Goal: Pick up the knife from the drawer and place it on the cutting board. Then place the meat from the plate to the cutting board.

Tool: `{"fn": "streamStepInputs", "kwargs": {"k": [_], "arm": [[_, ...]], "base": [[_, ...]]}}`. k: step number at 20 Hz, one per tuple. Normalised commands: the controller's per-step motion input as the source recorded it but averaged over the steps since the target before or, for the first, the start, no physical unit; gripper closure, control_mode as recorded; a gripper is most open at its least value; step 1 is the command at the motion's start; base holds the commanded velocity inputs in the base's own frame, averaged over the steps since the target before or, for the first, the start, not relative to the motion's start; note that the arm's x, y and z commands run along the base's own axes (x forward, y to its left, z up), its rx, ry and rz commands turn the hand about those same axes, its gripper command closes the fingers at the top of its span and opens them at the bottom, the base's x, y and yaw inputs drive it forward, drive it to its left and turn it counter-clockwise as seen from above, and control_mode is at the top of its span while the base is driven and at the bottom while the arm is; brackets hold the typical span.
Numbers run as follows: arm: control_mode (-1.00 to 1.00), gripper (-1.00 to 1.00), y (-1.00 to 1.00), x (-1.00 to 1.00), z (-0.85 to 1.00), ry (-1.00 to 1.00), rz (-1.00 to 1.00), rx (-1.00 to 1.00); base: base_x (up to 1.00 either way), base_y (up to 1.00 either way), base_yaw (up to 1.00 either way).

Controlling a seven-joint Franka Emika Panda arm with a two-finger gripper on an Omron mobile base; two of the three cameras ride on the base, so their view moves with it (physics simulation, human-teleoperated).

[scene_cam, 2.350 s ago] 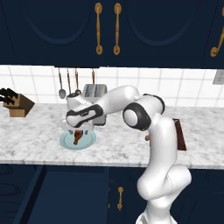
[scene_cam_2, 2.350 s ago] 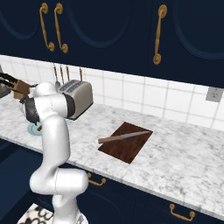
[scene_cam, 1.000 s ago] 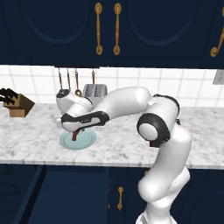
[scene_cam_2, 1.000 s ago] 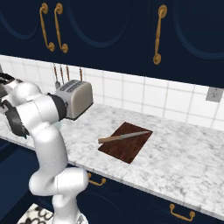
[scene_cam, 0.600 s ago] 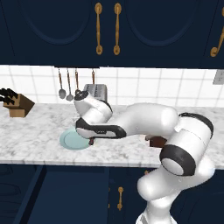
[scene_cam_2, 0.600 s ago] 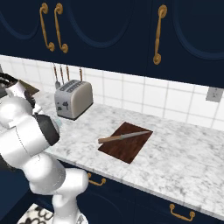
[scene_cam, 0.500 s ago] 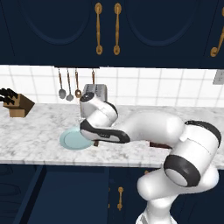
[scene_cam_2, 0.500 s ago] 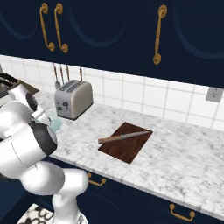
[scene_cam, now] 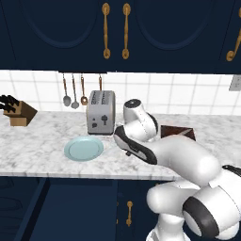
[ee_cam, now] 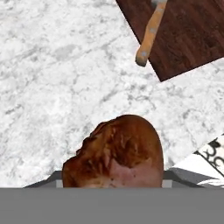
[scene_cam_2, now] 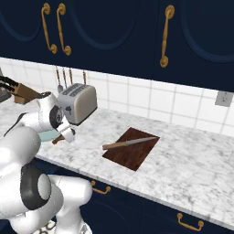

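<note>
My gripper [scene_cam_2: 67, 135] is shut on the meat [ee_cam: 116, 153], a reddish-brown piece that hangs just above the marble counter, between the plate and the cutting board. The meat [scene_cam_2: 57, 140] shows as a small brown end beside the hand. The pale blue-green plate [scene_cam: 84, 148] lies bare to the left of the arm. Further right lies the dark cutting board [scene_cam_2: 132, 148], with the knife [scene_cam_2: 129, 144] lying across it. In the hand view the knife's tan handle [ee_cam: 151, 33] and the cutting board [ee_cam: 188, 37] sit ahead at the top right. Below the counter at the left, a wide navy drawer [scene_cam: 70, 207] seems pulled out.
A silver toaster [scene_cam: 100, 112] stands at the back behind the plate, with utensils [scene_cam: 74, 92] hanging on the wall beside it. A knife block [scene_cam: 18, 112] is at the far left. Bare marble counter [scene_cam_2: 192, 169] stretches right of the board.
The arm has swung from over the plate to the right, carrying the meat with it. The plate is now bare. Board and knife have not moved.
</note>
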Motion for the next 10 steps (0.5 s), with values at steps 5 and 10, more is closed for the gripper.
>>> {"fn": "streamStepInputs", "kwargs": {"k": [5, 10], "arm": [[-1.0, 1.0, -1.0, 0.28, 0.0, 0.11, -0.11, 0.17], [-1.0, 1.0, -1.0, 0.19, 0.0, 0.09, -0.09, 0.17]], "base": [[0.0, 0.0, 0.0], [0.0, 0.0, 0.0]]}}
